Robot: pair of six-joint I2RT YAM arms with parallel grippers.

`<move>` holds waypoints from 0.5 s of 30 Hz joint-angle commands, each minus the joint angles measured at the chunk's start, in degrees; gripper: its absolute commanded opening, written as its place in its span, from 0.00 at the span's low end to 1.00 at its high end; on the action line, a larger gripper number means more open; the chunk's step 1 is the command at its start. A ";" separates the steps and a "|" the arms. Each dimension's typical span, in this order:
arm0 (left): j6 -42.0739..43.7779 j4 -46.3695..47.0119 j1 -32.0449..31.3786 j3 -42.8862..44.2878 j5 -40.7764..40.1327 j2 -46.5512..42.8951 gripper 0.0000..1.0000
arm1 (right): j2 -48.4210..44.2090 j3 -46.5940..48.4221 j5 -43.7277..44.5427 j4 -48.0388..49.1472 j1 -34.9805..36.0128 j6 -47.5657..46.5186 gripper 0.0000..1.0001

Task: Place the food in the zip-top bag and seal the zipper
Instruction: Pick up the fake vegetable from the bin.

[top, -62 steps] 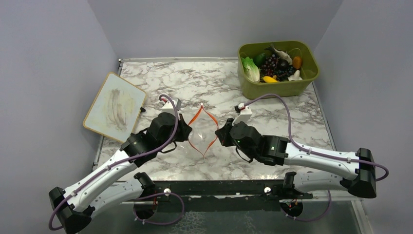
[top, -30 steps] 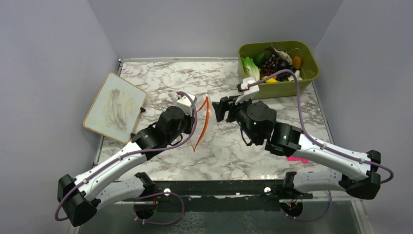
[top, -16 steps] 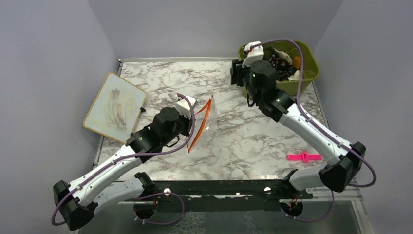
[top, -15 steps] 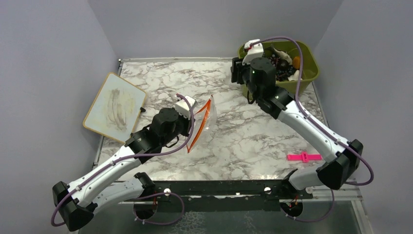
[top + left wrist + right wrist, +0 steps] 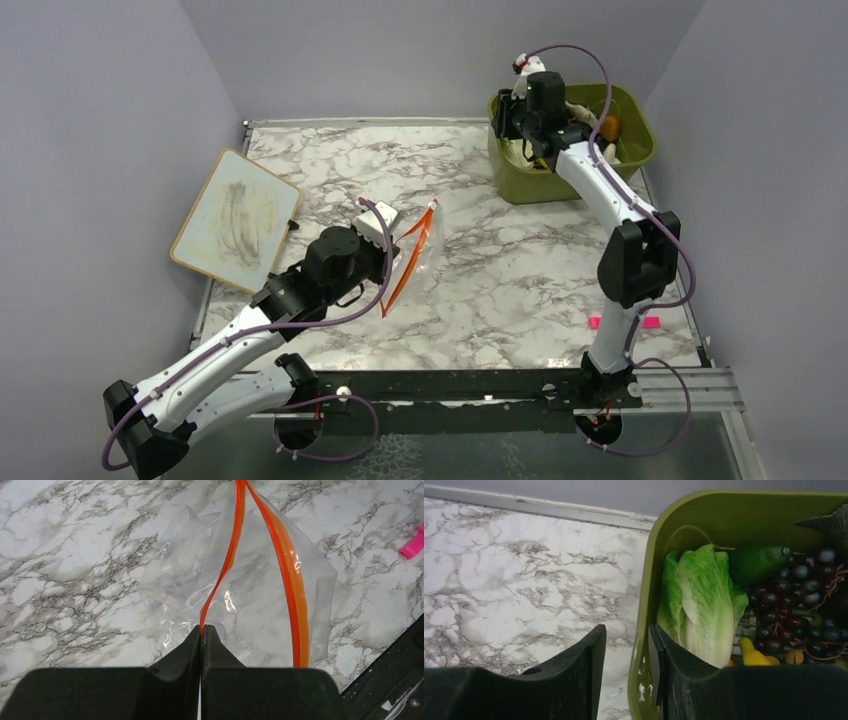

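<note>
The marble table [image 5: 480, 290] carries an olive-green bin [image 5: 548, 186] at its far right corner and a smudged whiteboard [image 5: 235, 220] leaning against the wall at the left edge. The clear bag [image 5: 420, 250] sits near the middle, held up off the table with its mouth gaping. The left claw [image 5: 201, 630] is pinched tight on one side of the orange zipper [image 5: 290, 580]. The food is all in the bin: a lettuce [image 5: 701, 610] leans against the near wall, with purple grapes [image 5: 789, 595] beside it, a dark green piece [image 5: 756, 562] behind, a yellow piece [image 5: 751, 652] in front and a grey fish [image 5: 826, 522] at the far edge. The right claw [image 5: 626, 630] hangs over the bin's wall, its jaws a little apart and gripping nothing; that wall runs between the jaws, one of them on the lettuce's side. A pink clip [image 5: 650, 322] lies partly hidden behind the right arm.
</note>
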 commanded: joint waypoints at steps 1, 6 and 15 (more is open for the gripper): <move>0.95 1.08 -0.19 -0.52 1.61 -0.28 0.00 | 5.69 7.70 -9.18 -4.63 -4.16 0.37 0.37; 1.13 1.07 -0.19 -0.54 1.24 -0.63 0.00 | 12.54 16.25 -13.18 -9.58 -6.56 -0.46 0.38; 1.08 1.08 -0.19 -0.63 1.17 -0.39 0.00 | 17.75 19.80 -14.74 -10.96 -9.01 0.43 0.38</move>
